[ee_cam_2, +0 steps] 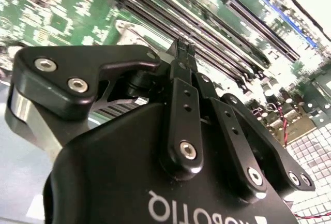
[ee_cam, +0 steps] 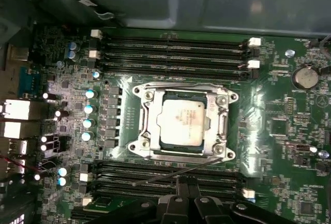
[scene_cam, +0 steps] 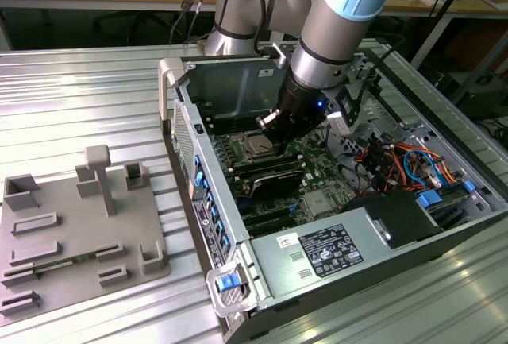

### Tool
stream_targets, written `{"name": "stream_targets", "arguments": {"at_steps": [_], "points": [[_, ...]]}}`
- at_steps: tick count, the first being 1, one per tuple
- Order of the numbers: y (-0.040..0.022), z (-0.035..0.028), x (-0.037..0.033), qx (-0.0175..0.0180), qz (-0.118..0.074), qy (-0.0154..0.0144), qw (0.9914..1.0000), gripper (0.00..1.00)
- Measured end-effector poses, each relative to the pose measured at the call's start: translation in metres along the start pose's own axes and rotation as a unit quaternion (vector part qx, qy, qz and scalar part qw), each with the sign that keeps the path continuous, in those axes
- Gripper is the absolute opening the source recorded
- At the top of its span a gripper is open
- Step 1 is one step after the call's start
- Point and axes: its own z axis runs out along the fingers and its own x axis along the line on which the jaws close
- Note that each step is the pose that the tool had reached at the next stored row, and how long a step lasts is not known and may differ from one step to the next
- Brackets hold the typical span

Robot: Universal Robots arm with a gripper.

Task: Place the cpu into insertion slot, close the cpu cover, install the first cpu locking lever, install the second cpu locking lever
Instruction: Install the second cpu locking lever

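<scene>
The cpu (ee_cam: 183, 123), a silvery square chip, lies flat in the insertion slot (ee_cam: 138, 146) on the green board. The cpu cover (ee_cam: 223, 125), a silver frame, lies down around it, and the chip shows through its window. A thin metal locking lever (ee_cam: 155, 178) runs slantwise along the socket's edge nearest my fingers, standing off from the frame. My gripper (ee_cam: 182, 183) hovers just beside that edge, fingertips pressed together with nothing seen between them. The second wrist view shows the shut gripper (ee_cam_2: 182, 45) over the long black slots. In the exterior view the gripper (scene_cam: 270, 128) sits just to the right of the cpu (scene_cam: 255, 150).
Long black memory slots (ee_cam: 176, 53) flank the socket on two sides. The open computer case (scene_cam: 317, 257) walls in the board, with bundled cables (scene_cam: 397, 161) on the exterior view's right. A grey fixture plate (scene_cam: 71, 233) lies outside on the ribbed metal table.
</scene>
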Motion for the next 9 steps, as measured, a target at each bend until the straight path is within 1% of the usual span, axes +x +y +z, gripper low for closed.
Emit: {"name": "stream_targets", "arguments": {"at_steps": [1,2,4,7,9], "points": [[0.0003,0.0012,0.0035,0.0001,0.000,0.0000,1.00000,0.11],[0.0011,0.0024,0.0054,0.0001,0.000,0.0000,1.00000,0.11],[0.0017,0.0037,0.0062,0.0000,0.000,0.0000,1.00000,0.11],[0.0037,0.0057,0.0094,0.0000,0.000,0.0000,1.00000,0.11],[0.0052,0.0088,0.0161,0.0000,0.000,0.0000,1.00000,0.11]]}}
